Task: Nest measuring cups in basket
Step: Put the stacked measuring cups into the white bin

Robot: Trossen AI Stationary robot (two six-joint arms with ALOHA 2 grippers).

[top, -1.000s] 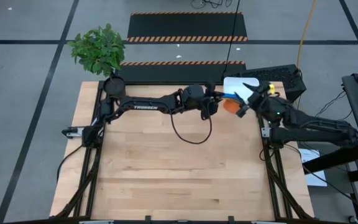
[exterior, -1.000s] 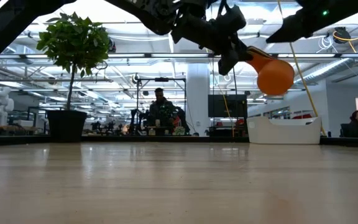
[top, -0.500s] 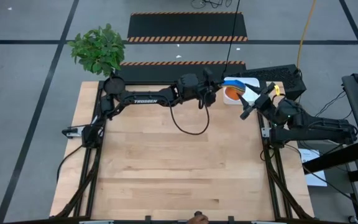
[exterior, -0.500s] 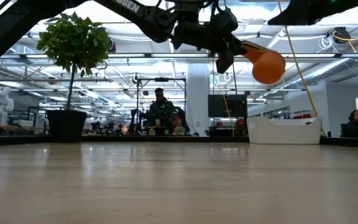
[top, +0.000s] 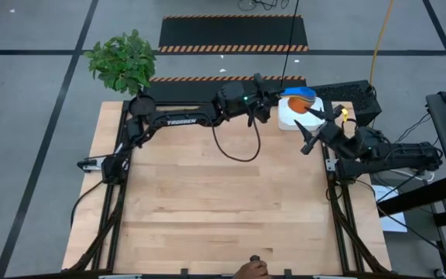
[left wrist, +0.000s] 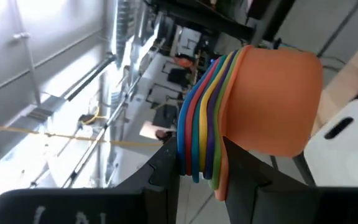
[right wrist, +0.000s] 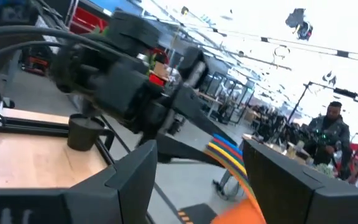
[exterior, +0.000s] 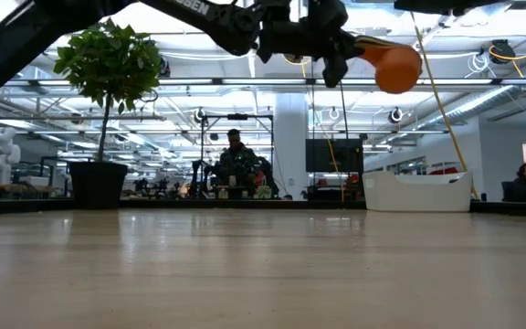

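The measuring cups (left wrist: 260,106) are nested in one stack, orange outermost, their coloured handles fanned side by side. My left gripper (top: 279,105) is shut on the stack, high over the table's far right corner. There the cups (top: 307,108) hang over the white basket (top: 289,120). In the low view the orange cup (exterior: 398,67) is well above the basket (exterior: 416,192). My right gripper (top: 317,128) stands open just right of the basket, with nothing in its grip (right wrist: 126,180). My left gripper pinches the stacked handles (left wrist: 199,158) between its two fingers, all the layers together. The fingers lie about level and point toward the table's right edge. The nested bowls stick out past the fingertips, lifted clear above the basket.
A potted plant (top: 122,62) stands at the far left corner, its dark pot (exterior: 99,183) on the table's far edge. A black cable (top: 235,151) loops down from the left arm. A person's hand (top: 252,270) shows at the near edge. Bare wooden tabletop (top: 223,209) fills the middle.
My left gripper has risen and swung toward the far right corner. It has carried the cup stack from in front of the basket to above it, and its wrist has tipped up. My right gripper has risen a little, still open.
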